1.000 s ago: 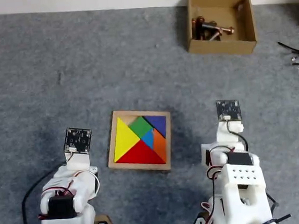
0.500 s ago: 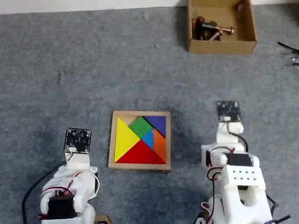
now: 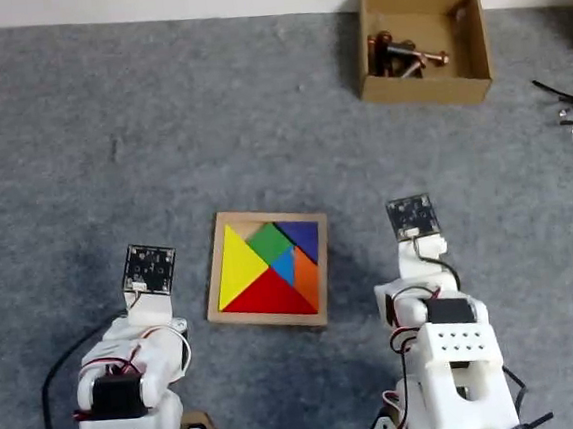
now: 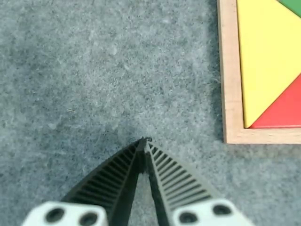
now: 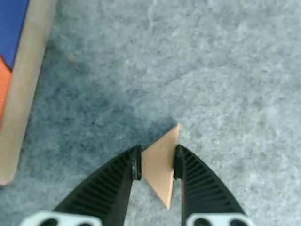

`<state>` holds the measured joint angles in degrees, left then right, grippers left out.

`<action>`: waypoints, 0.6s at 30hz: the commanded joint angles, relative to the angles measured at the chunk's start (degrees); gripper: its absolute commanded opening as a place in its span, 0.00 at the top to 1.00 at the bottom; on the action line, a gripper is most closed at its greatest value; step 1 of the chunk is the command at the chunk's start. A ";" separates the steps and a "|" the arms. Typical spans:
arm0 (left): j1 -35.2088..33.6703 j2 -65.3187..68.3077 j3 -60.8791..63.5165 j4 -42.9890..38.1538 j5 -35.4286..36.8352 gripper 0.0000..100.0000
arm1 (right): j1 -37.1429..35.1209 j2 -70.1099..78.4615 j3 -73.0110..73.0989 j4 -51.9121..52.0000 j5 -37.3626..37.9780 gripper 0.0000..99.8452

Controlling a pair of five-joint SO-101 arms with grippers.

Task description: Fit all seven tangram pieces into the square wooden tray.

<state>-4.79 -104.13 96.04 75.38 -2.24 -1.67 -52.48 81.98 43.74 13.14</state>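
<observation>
Right gripper (image 5: 157, 162): jaws clamped across the edges of a pale tan tangram piece (image 5: 160, 172), one corner jutting past the tips, over grey felt (image 5: 225, 70) near the wooden tray (image 5: 28, 70); whether the piece is lifted or rests on the felt cannot be told

Left gripper (image 4: 143, 141): fingertips pressed together on nothing, over the felt just beside the tray's near corner

Between the arms in the high view, the tray holds a yellow triangle (image 3: 239, 267), red triangle (image 3: 269, 294), green piece (image 3: 269, 242), dark blue triangle (image 3: 302, 237), light blue triangle (image 3: 284, 266) and orange piece (image 3: 306, 273). A pale patch on the far edge, between yellow and green, is probably the last opening

Farthest, a cardboard box (image 3: 424, 92) of copper-coloured parts stands well apart

Risks, as judged: the narrow grip may let the tan piece pivot or slip; arriving at the wrong angle, it could ride onto its neighbours, lifting them or pushing the tray across the felt
</observation>
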 commanded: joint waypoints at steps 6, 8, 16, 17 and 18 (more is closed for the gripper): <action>-0.48 -0.31 1.10 0.26 -0.26 0.99 | -1.27 -0.75 -0.31 4.00 3.52 0.89; -0.48 -0.31 1.10 0.26 -0.26 0.99 | -1.27 -0.75 -0.31 4.00 3.60 0.88; -0.48 -0.31 1.10 0.26 -0.26 0.99 | -1.27 -0.75 -0.22 4.00 3.69 0.82; -0.48 -0.31 1.10 0.26 -0.26 0.99 | -1.27 -0.75 -0.22 4.00 3.69 0.82; -0.48 -0.31 1.10 0.26 -0.26 0.99 | -1.27 -0.75 -0.22 3.91 3.69 0.82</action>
<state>-4.79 -104.13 96.04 75.38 -2.24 -2.64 -52.48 82.15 47.34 15.96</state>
